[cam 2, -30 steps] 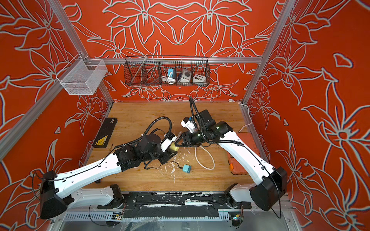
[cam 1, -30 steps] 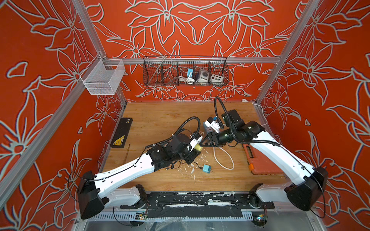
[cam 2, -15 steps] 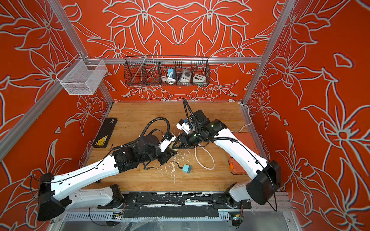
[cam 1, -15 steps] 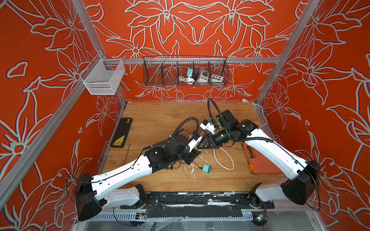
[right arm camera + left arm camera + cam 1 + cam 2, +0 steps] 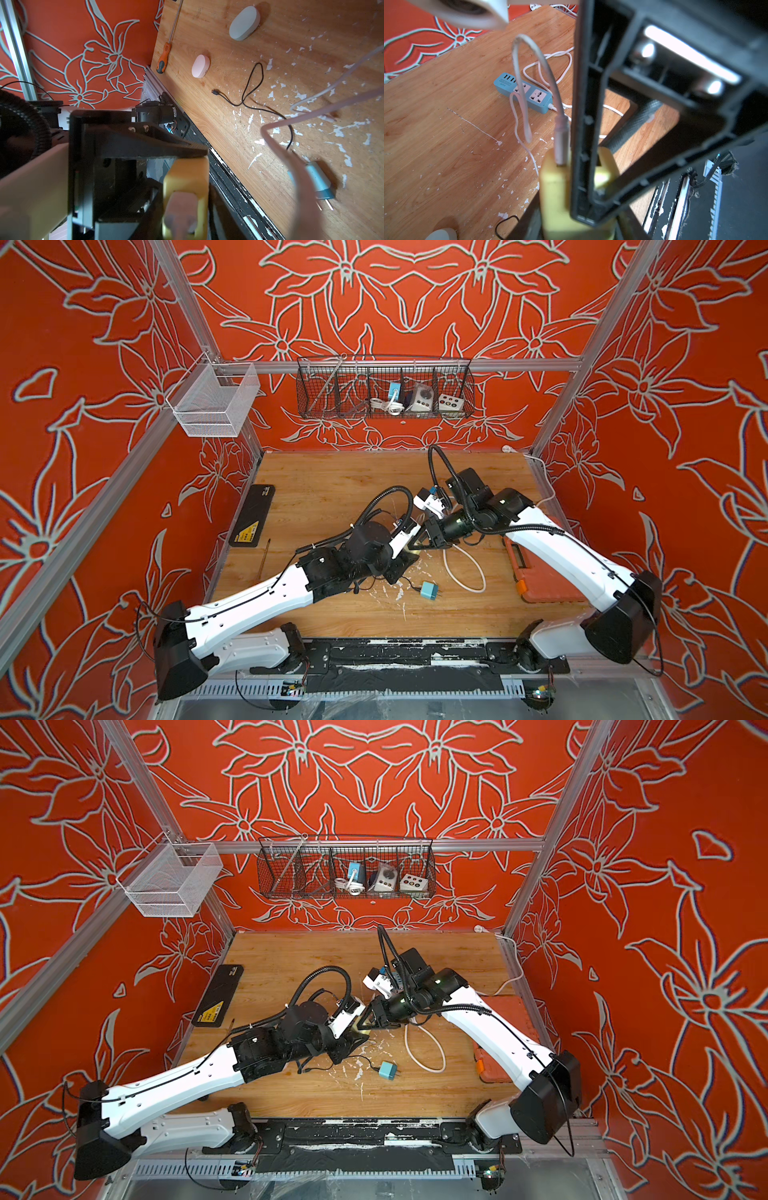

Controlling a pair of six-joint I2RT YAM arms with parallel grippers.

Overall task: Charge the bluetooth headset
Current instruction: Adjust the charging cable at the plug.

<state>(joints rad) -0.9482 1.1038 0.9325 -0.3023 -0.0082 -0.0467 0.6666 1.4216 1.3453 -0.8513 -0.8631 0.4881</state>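
Observation:
A yellow charging adapter [image 5: 556,187] is held above the wooden table [image 5: 332,489] near its middle. My left gripper [image 5: 571,224] is shut on it from below. A white cable plug [image 5: 561,143] sits in the adapter's top end, and its cable [image 5: 533,54] arcs away. My right gripper [image 5: 185,207] comes from the opposite side, its jaws shut against the sides of the same adapter [image 5: 187,176] with the plug [image 5: 182,214] between them. In both top views the two grippers meet at the adapter [image 5: 413,547] [image 5: 360,1026].
A blue power strip [image 5: 523,92] lies on the table behind. A blue wall adapter [image 5: 429,591] with a thin black cable [image 5: 251,83], a pink case [image 5: 200,66], a grey case [image 5: 244,22] and a screwdriver [image 5: 166,54] lie near the front. An orange toolbox [image 5: 540,572] sits at the right.
My right arm has moved left toward the left gripper, and its jaws have closed around the yellow adapter. The left gripper kept its grip and shifted little.

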